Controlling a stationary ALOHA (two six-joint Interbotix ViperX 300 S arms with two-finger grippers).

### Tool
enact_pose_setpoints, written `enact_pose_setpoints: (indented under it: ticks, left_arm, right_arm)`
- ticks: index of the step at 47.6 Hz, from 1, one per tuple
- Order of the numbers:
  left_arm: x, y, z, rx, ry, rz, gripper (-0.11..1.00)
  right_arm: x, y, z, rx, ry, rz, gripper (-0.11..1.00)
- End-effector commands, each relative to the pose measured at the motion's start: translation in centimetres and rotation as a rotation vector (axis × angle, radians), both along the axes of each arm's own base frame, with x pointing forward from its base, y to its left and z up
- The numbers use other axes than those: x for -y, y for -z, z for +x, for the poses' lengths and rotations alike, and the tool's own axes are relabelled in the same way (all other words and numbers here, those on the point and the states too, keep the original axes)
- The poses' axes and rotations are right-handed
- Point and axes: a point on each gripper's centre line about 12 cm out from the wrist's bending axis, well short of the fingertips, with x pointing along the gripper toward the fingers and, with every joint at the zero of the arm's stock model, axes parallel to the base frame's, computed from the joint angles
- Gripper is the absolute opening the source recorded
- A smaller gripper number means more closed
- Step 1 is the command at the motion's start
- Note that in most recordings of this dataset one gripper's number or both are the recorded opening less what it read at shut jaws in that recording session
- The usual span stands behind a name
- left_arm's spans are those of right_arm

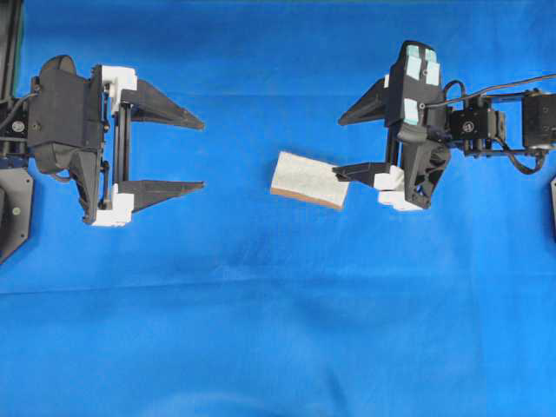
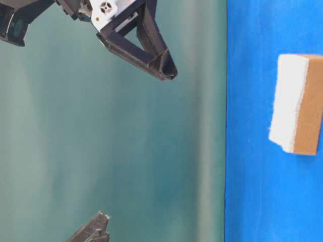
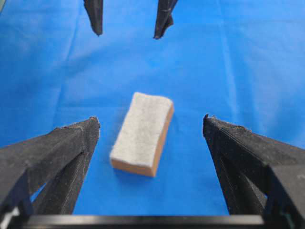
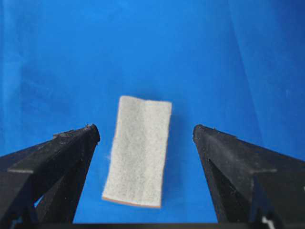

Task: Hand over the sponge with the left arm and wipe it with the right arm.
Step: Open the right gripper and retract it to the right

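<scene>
1. My left claw (image 1: 203, 155) stands spread wide and holds nothing; my right claw (image 1: 340, 144) is likewise spread and empty.
2. The sponge (image 1: 308, 179) lies flat on the blue counter (image 1: 261, 330), grey-white face up, between the two claws and nearer the right one.
3. In my judgement the step in hand is the left-claw pickup: advance with the fingers straddling the narrow sides, then close.
4. Both arms reach inward, roughly level, tips facing. The right claw's lower finger overlaps the sponge's edge from overhead; contact cannot be told.
</scene>
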Motion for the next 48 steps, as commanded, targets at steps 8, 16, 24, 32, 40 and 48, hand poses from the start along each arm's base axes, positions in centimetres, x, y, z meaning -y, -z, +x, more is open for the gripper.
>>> enact_pose_setpoints:
  ticks: [8, 16, 24, 32, 40, 48]
  left_arm:
    - [0.1, -0.8, -0.1, 0.025, 0.002, -0.002, 0.88]
    - [0.2, -1.7, -1.5, 0.058, 0.002, -0.019, 0.88]
    - [0.3, -2.5, -3.6, 0.087, 0.002, -0.023, 0.88]
    - [0.4, -3.0, -5.6, 0.088, 0.003, -0.024, 0.88]
    - [0.5, -3.0, -7.8, 0.081, 0.006, -0.022, 0.88]
    - [0.6, -2.2, -10.1, 0.104, 0.007, -0.023, 0.88]
  right_arm:
    - [-0.1, -1.6, -0.3, 0.053, -0.004, -0.005, 0.74]
    - [-0.3, -2.8, -1.9, 0.097, -0.004, -0.009, 0.74]
    - [-0.5, -4.0, -4.3, 0.149, -0.005, -0.016, 0.74]
    - [-0.8, -5.4, -7.5, 0.209, 0.000, -0.025, 0.74]
    - [-1.1, -6.2, -11.0, 0.259, 0.004, -0.042, 0.74]
    - [-1.4, -5.9, -14.3, 0.316, 0.008, -0.049, 0.74]
